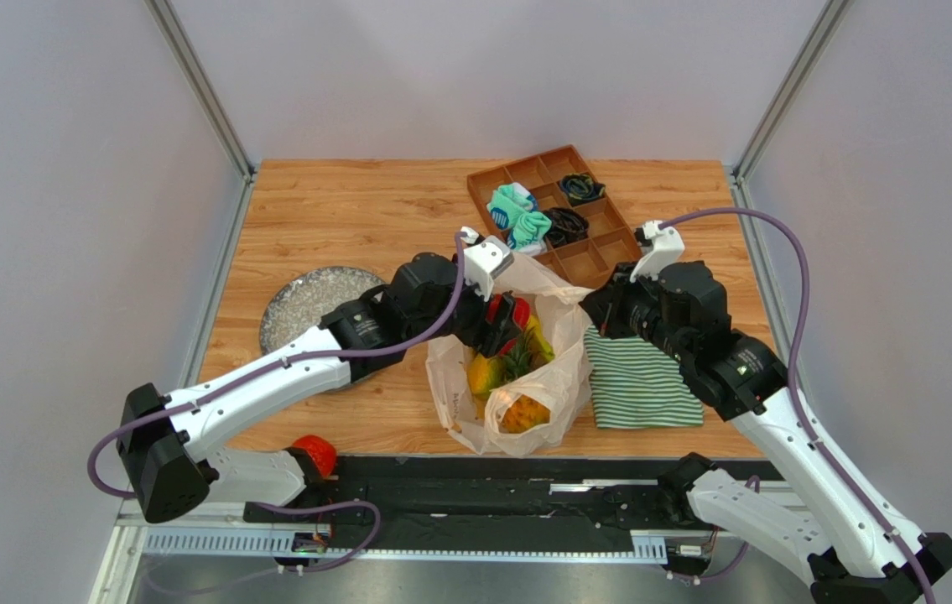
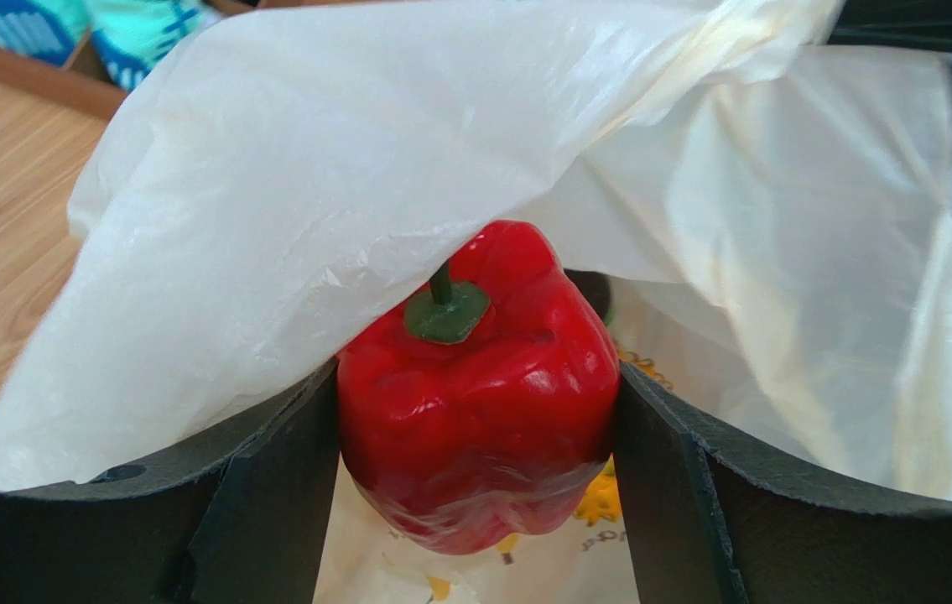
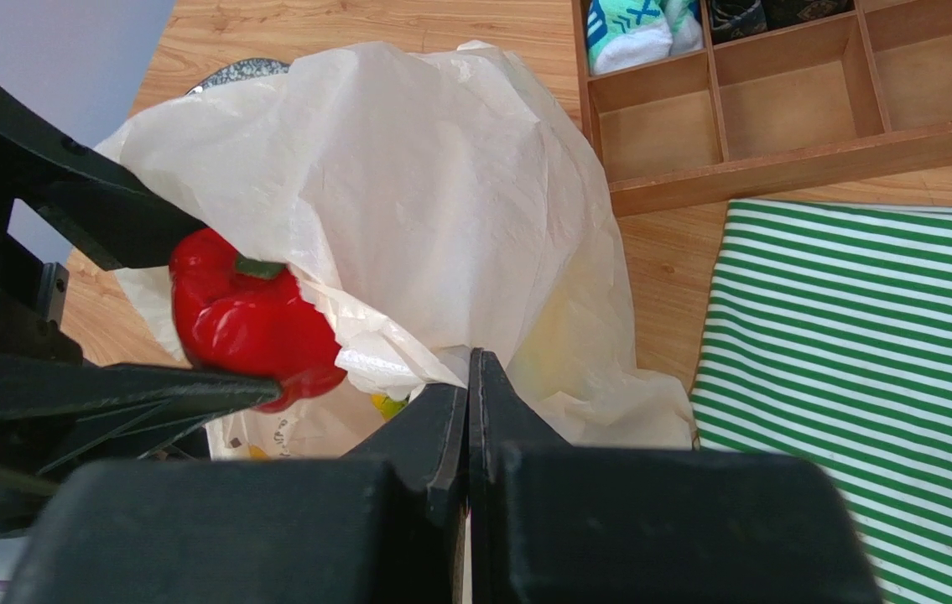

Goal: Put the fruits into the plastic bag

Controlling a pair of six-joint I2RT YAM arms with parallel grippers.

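Fruits lie partly inside the bag [image 1: 565,378] already: a pineapple [image 1: 521,410] with its green crown sits in the open mouth, with something yellow beside it. A red pepper [image 2: 474,378] hangs at that mouth, clamped by its sides between the two fingers of the left end effector [image 2: 474,434], whose jaws stand wide around it. Bag film drapes over the pepper's stem from above. The right end effector [image 3: 468,378] is closed tight, its tips meeting on a fold of the bag's right rim and seemingly pinching it. The bag rests mid-surface [image 1: 355,214], between both arms. A striped cloth [image 1: 638,378] lies just right of it, touching. Behind stands a wooden tray [image 3: 758,157] holding teal and black bundles. One red round fruit [image 1: 314,453] sits at the near edge by the left arm, well apart from the bag.
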